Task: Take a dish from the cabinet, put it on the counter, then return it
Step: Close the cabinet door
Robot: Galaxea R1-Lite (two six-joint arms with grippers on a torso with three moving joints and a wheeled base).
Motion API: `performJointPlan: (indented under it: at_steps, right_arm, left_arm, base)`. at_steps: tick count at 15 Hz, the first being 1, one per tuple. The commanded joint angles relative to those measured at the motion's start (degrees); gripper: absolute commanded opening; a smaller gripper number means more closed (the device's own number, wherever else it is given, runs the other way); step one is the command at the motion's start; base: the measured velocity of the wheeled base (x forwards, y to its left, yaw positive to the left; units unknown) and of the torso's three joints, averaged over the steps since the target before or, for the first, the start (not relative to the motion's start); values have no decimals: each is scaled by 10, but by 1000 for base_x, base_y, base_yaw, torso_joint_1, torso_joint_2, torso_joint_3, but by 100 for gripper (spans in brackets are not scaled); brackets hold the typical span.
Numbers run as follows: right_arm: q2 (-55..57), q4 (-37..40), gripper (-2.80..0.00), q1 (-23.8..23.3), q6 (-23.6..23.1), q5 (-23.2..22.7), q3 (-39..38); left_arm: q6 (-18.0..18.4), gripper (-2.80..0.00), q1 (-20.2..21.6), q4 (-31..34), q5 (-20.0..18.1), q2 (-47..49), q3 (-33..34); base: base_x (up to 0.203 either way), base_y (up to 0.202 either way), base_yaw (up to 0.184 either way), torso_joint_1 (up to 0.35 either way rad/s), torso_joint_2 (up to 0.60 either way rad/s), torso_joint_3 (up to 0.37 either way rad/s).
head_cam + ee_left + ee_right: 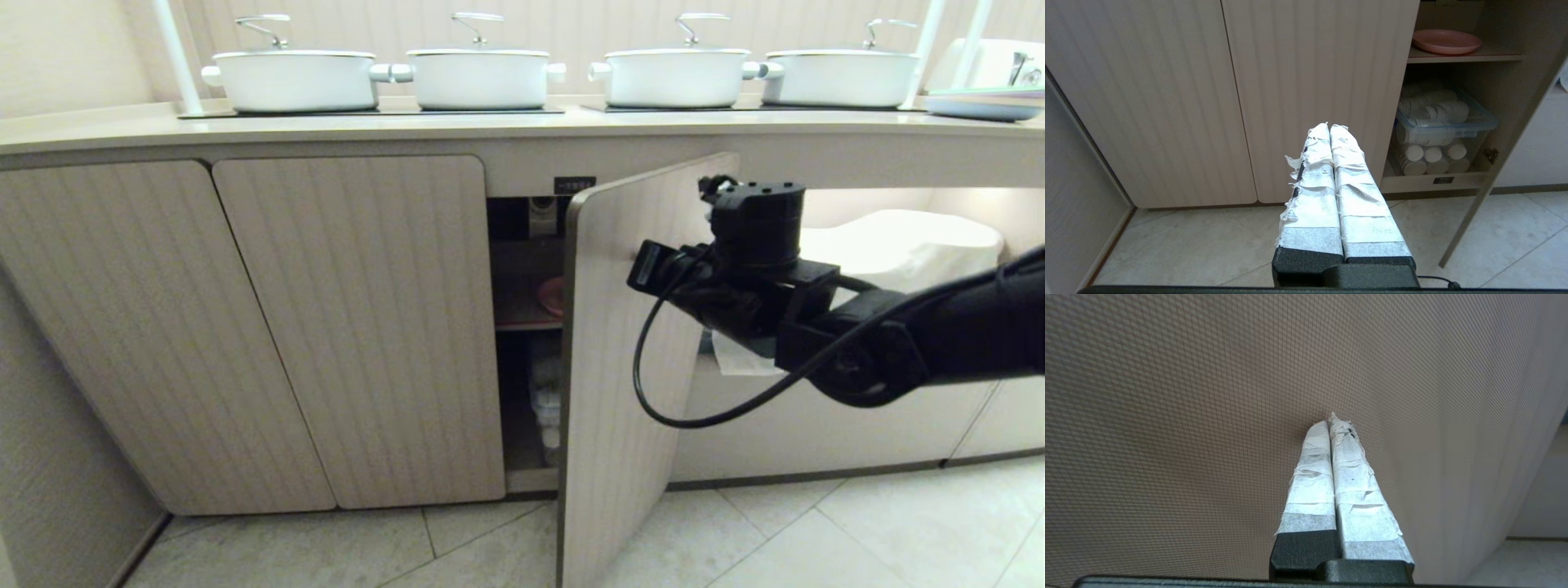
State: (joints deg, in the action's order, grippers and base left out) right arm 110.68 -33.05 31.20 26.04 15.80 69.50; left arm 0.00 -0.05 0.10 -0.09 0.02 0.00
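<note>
Currently, door: the beige fluted wood-grain cabinet (522, 327) door (629, 343) stands partly swung out, leaving a wide gap.
Right gripper (1333, 422): taped fingers pressed together, holding nothing, tips at the door's outer face; likely placed to push it shut.
Left gripper (1329, 127): fingers pressed together, empty, low before the closed doors, apparently idle.
Dish: the round matte pink plate (1446, 41) lies flat on the inner shelf, untouched; a clear bin of white cups (1439, 130) sits below.
Counter: the pale cream worktop (490, 126) carries four white lidded pots (478, 75).
Judgement: closing step; gap seems wide enough for reaching in.
</note>
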Motion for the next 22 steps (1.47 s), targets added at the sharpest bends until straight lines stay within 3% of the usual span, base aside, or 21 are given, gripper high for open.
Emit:
performJointPlan:
  at_steps: [1,4,12,19,22]
  right_arm:
    - [20,-2,-280,0,-1,1,17]
    - [40,-3,-280,-2,-13,1,39]
    - [94,-7,-280,-4,-37,56,120]
    - [165,-221,-280,-9,-165,71,123]
    - [179,-264,-280,-10,-191,70,117]
  left_arm:
    - [0,-280,0,0,0,0,0]
    - [0,-280,0,0,0,0,0]
    - [0,-280,0,0,0,0,0]
    - [0,-280,0,0,0,0,0]
    - [0,-280,0,0,0,0,0]
  base:
    - [0,0,0,0,0,0]
    - [0,0,0,0,0,0]
    - [0,0,0,0,0,0]
    - [0,0,0,0,0,0]
    - [0,0,0,0,0,0]
